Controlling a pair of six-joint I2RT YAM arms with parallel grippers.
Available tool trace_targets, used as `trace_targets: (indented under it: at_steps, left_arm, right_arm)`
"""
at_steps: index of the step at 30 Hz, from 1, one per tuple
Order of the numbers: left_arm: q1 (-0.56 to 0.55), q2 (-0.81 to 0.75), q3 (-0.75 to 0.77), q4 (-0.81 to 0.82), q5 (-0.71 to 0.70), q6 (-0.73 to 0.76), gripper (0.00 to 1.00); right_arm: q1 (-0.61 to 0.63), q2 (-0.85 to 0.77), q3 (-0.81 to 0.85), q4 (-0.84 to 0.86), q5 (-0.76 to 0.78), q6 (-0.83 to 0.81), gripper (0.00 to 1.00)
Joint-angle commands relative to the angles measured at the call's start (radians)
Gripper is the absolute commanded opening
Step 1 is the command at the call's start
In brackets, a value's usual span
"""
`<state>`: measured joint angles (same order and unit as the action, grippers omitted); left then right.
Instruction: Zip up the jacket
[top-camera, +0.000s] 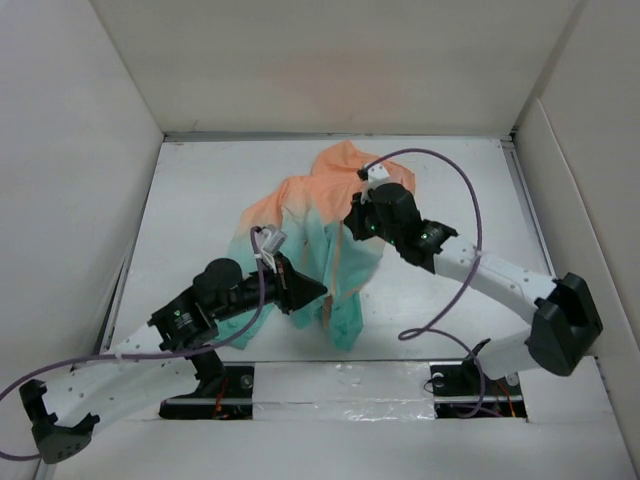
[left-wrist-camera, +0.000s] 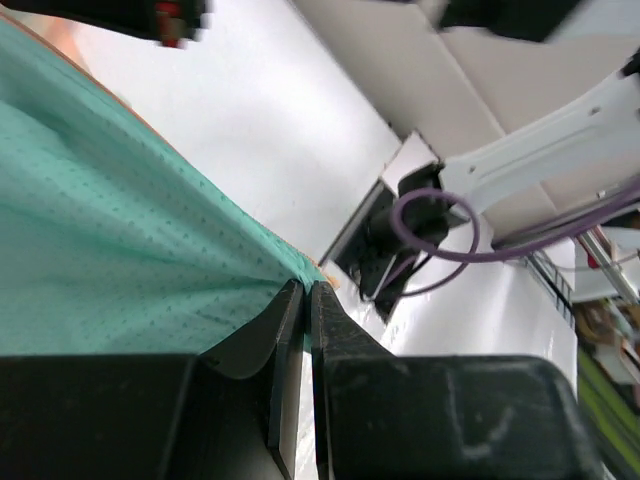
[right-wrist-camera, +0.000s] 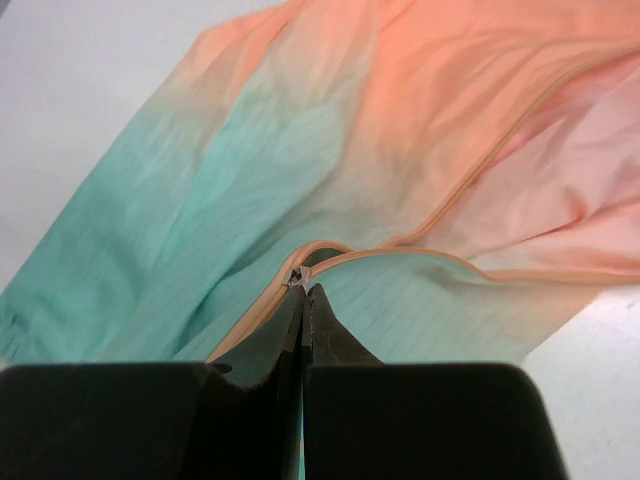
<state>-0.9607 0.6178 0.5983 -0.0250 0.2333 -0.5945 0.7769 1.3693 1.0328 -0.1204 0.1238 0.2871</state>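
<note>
Left hand (left-wrist-camera: 305, 292) clamped tight, right hand (right-wrist-camera: 303, 291) likewise

On jacket (top-camera: 322, 238), orange up top is fading to teal lower down. Up close, teal fabric is showing a fine dotted weave. The zipper (right-wrist-camera: 430, 225) is running pale orange/peach. L gripper (left-wrist-camera: 305, 290) & R gripper (right-wrist-camera: 303, 290) are both showing black. L arm (top-camera: 110, 372) & R arm (top-camera: 500, 280) are showing white w/ black joints. Cable (top-camera: 470, 200) is looking purple, table (top-camera: 200, 200) white.
</note>
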Motion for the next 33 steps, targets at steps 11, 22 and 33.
trace_targets:
  at_steps: [11,22,33]
  left_arm:
    - [-0.018,-0.211,0.468,-0.150,-0.325,0.220,0.00]
    - [-0.018,-0.254,0.549,-0.254,-0.534,0.249,0.00]
    - [-0.018,-0.230,0.397,-0.299,-0.851,0.096,0.32]
  right_arm:
    - [-0.525,0.333,0.562,0.162,0.115,-0.003,0.00]
    - [-0.772,0.395,0.838,0.025,0.149,0.000,0.00]
    - [-0.736,0.238,0.594,0.037,0.133,0.096,0.00]
